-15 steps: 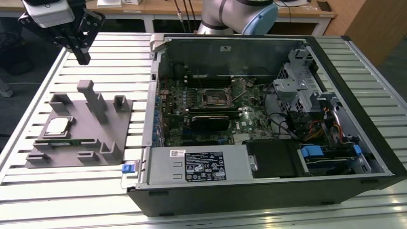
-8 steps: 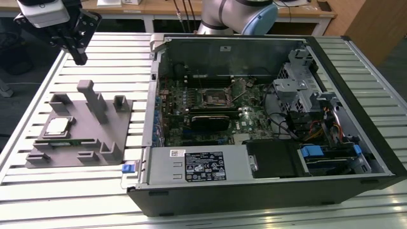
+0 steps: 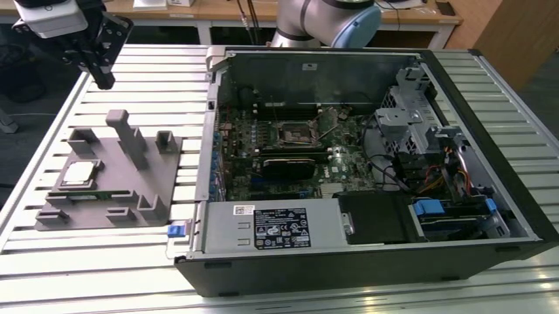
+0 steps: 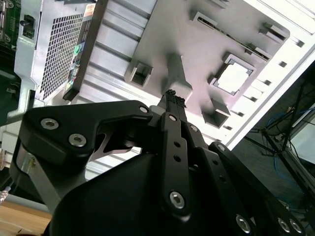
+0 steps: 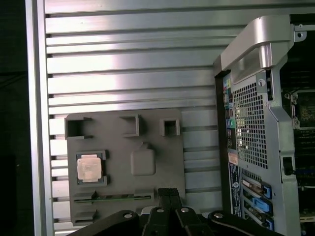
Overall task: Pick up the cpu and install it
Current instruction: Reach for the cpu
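The cpu (image 3: 78, 173) is a small silver square chip lying flat in a recess of the grey holder (image 3: 131, 176) at the exterior view's left. In both wrist views it shows in the same recess (image 5: 90, 167) (image 4: 232, 77). My gripper (image 3: 103, 82) hangs high above the slatted table, beyond the holder's far end and well clear of the cpu. Its black fingers (image 5: 169, 192) are pressed together with nothing between them, and they look the same in the second wrist view (image 4: 172, 95). The black-framed socket (image 3: 295, 133) sits on the green motherboard inside the open case.
The open computer case (image 3: 367, 261) takes up the middle and the exterior view's right of the slatted metal table (image 3: 88, 261). The holder has a tall grey post (image 3: 131, 140) and several blocks. A thin green memory stick (image 5: 113, 198) lies in its slot. The arm's base (image 3: 323, 19) stands behind the case.
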Controlling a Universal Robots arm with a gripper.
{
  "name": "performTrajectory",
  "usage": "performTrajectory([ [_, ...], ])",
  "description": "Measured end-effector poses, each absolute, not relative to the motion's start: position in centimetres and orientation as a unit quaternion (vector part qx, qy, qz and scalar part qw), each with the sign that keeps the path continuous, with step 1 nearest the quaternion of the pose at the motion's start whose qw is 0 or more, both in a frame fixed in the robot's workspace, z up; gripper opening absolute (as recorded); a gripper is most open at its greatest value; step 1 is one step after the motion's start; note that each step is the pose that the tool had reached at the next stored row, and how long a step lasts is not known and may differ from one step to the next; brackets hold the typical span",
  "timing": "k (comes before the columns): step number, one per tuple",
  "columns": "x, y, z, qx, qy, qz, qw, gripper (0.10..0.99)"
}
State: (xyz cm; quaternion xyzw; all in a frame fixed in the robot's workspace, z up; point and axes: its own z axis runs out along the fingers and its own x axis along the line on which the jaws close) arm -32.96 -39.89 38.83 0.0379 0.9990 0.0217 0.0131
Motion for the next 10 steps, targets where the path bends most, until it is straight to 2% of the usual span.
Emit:
performTrajectory([
  [10,-33.86,-39.89,38.82,0.038,0.999,0.022,0.013,0.106],
])
